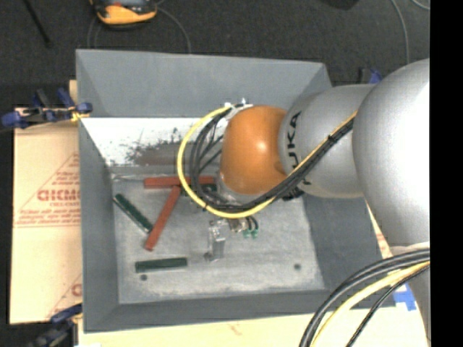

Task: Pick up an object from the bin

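Four sticks lie left of centre in your bin [94,266]: level red stick [163,183], slanted red stick [160,223], upper green stick [134,212], lower green stick [160,264] nearest your gripper [215,246], which hangs mid-frame, open or closed you cannot tell.

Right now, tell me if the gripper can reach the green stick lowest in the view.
Probably yes: the green stick lies alone on the bin floor, left of the gripper, nothing between them.
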Tool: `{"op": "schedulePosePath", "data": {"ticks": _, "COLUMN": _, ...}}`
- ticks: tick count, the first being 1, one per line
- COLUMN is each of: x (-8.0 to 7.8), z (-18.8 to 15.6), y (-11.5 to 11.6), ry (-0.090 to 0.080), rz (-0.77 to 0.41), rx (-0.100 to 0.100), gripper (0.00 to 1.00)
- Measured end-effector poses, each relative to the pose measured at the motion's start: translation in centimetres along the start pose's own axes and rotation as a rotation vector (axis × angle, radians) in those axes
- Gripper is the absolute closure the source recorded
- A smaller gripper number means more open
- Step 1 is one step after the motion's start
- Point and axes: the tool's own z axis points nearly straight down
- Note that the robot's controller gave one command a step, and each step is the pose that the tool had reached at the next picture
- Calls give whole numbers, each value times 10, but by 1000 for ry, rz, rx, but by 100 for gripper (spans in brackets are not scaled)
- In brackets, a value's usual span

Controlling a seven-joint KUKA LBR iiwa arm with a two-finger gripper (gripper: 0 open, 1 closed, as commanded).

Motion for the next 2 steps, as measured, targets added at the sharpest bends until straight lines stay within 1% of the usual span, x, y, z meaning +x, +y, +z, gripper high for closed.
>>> {"op": "schedulePosePath", "data": {"ticks": 1, "x": 39, "z": 22, "y": 11, "ry": 5, "rz": -30, "rx": -1, "gripper": 0}}
{"op": "schedulePosePath", "data": {"ticks": 2, "x": 13, "z": 24, "y": 116, "ry": 5, "rz": -161, "rx": -2, "gripper": 100}}
